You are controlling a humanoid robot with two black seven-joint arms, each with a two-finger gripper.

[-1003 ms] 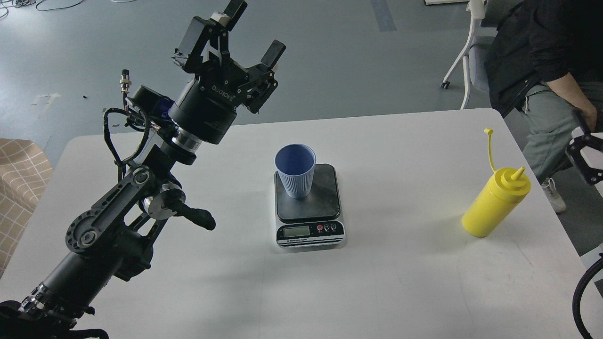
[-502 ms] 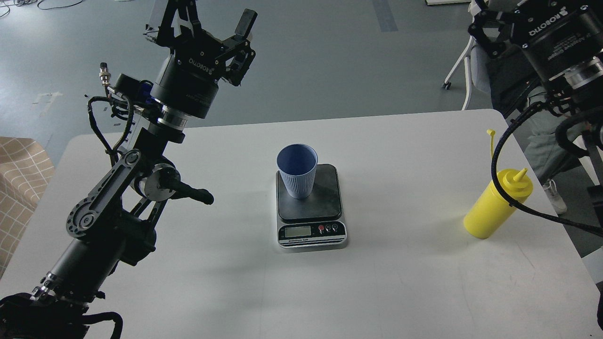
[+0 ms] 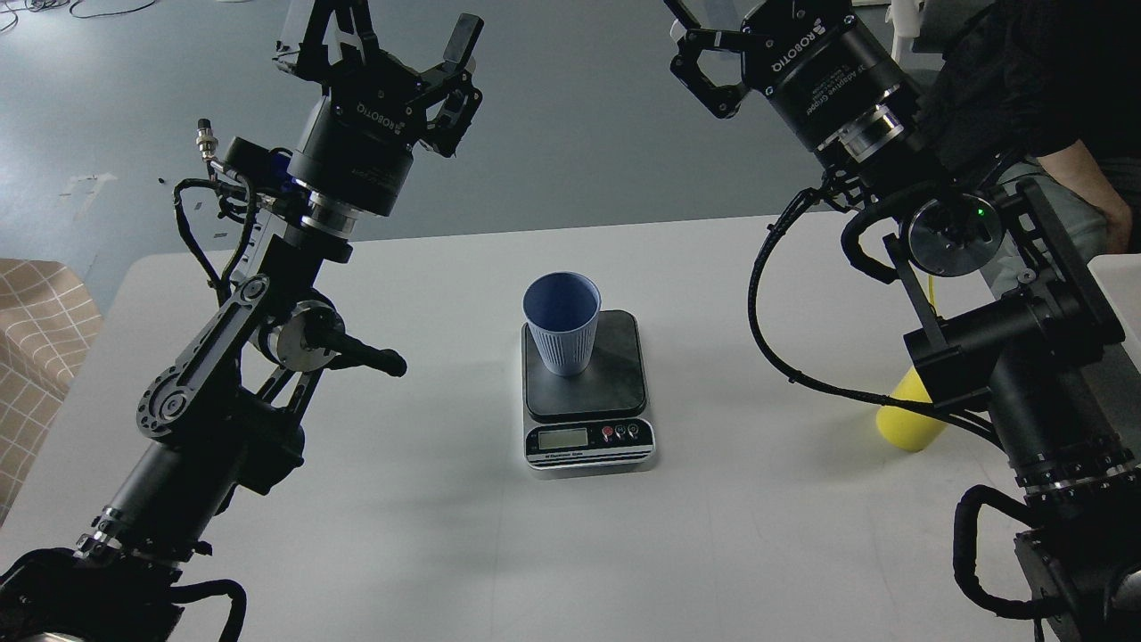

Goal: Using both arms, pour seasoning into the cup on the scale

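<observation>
The blue ribbed cup (image 3: 560,323) stands upright on the back left of the scale (image 3: 615,374), mid-table. The yellow seasoning bottle (image 3: 905,419) stands at the table's right; my right arm hides all but its base and a bit of its cap tether. My left gripper (image 3: 392,36) is open and empty, raised high above the table's far left, well away from the cup. My right gripper (image 3: 749,11) is raised at the top edge, right of the cup. Its fingertips are cut off, and the one finger linkage that shows is splayed wide.
A person in dark clothes (image 3: 1052,89) sits just beyond the table's far right corner, next to a white chair (image 3: 900,18). A beige checked object (image 3: 36,339) lies off the left edge. The white table (image 3: 713,535) has rounded corners.
My right arm has swung in from the right edge to the upper middle and now covers most of the bottle. My left gripper rose and moved back, then stayed nearly still.
</observation>
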